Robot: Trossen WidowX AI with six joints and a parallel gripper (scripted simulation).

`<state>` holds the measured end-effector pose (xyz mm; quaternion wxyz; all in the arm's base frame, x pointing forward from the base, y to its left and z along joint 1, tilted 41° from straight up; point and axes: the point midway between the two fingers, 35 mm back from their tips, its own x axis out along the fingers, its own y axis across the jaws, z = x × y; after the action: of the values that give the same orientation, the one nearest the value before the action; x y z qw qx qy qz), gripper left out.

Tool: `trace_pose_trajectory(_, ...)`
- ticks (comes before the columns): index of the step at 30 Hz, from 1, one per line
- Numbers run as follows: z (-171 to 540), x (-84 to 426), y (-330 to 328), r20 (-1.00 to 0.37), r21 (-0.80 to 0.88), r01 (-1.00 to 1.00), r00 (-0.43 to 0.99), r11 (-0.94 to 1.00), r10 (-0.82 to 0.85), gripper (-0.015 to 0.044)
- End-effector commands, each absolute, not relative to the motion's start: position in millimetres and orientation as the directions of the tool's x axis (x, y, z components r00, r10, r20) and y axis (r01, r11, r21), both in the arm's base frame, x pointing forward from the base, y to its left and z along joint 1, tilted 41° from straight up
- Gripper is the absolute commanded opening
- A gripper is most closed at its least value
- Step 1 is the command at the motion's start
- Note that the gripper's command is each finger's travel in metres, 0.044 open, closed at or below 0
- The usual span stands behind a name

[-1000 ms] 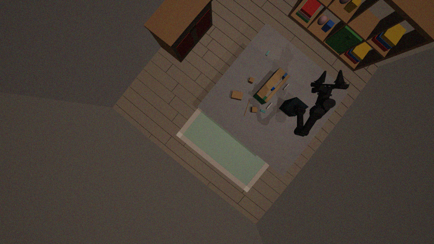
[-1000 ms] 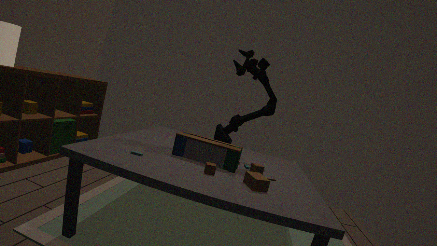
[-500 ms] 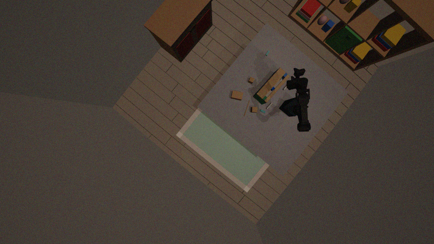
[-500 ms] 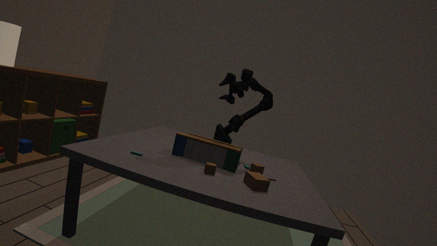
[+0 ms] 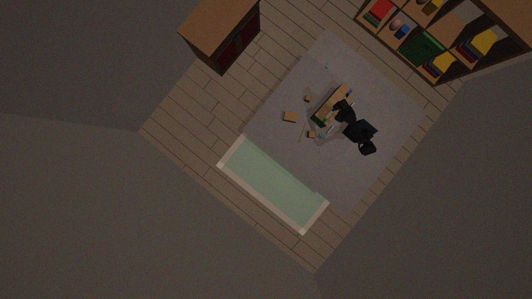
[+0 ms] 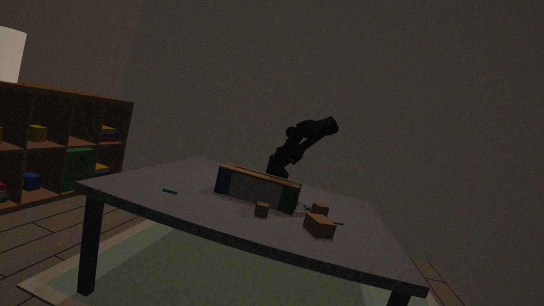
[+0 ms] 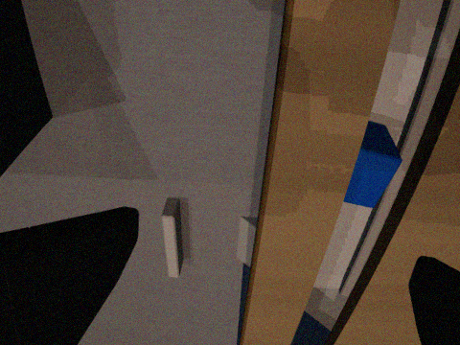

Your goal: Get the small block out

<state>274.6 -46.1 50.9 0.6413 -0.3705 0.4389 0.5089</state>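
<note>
On the table (image 6: 213, 222) you have one box (image 6: 255, 185), three brown blocks (image 6: 318, 225), two teal chips (image 6: 170, 190), two pale slabs (image 7: 172, 245), one thin stick (image 5: 301, 132) and one blue block (image 7: 372, 168) inside the box. One arm (image 6: 300, 142) stands behind the box.
</note>
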Motion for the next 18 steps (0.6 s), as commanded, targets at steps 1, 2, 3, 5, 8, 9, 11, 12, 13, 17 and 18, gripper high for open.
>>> trace_pose_trajectory(1, 43.3, 263.5, -30.6, -0.930, 0.022, -0.990, 0.031, 0.139, 0.365, 0.0400)
trace_pose_trajectory(2, 43.3, 263.5, -30.6, -0.930, 0.022, -0.990, 0.031, 0.139, 0.365, 0.0400)
trace_pose_trajectory(3, 43.3, 263.5, -30.6, -0.930, 0.022, -0.990, 0.031, 0.139, 0.365, 0.0400)
trace_pose_trajectory(5, 43.3, 263.5, -30.6, -0.930, 0.022, -0.990, 0.031, 0.139, 0.365, 0.0400)
trace_pose_trajectory(8, 42.7, 263.8, -30.1, -0.930, 0.022, -0.990, 0.031, 0.139, 0.365, 0.0400)
trace_pose_trajectory(9, 42.1, 264.0, -29.7, -0.930, 0.022, -0.990, 0.031, 0.139, 0.365, 0.0400)
trace_pose_trajectory(11, 40.3, 264.8, -28.3, -0.930, 0.022, -0.990, 0.031, 0.139, 0.365, 0.0400)
trace_pose_trajectory(12, 39.1, 265.3, -27.4, -0.930, 0.022, -0.990, 0.031, 0.139, 0.365, 0.0400)
trace_pose_trajectory(13, 37.9, 265.8, -26.4, -0.931, 0.022, -0.990, 0.031, 0.139, 0.365, 0.0400)
trace_pose_trajectory(17, 32.9, 267.7, -22.4, -0.931, 0.022, -0.990, 0.031, 0.139, 0.365, 0.0400)
trace_pose_trajectory(18, 31.6, 268.2, -21.4, -0.931, 0.022, -0.990, 0.031, 0.139, 0.365, 0.0400)
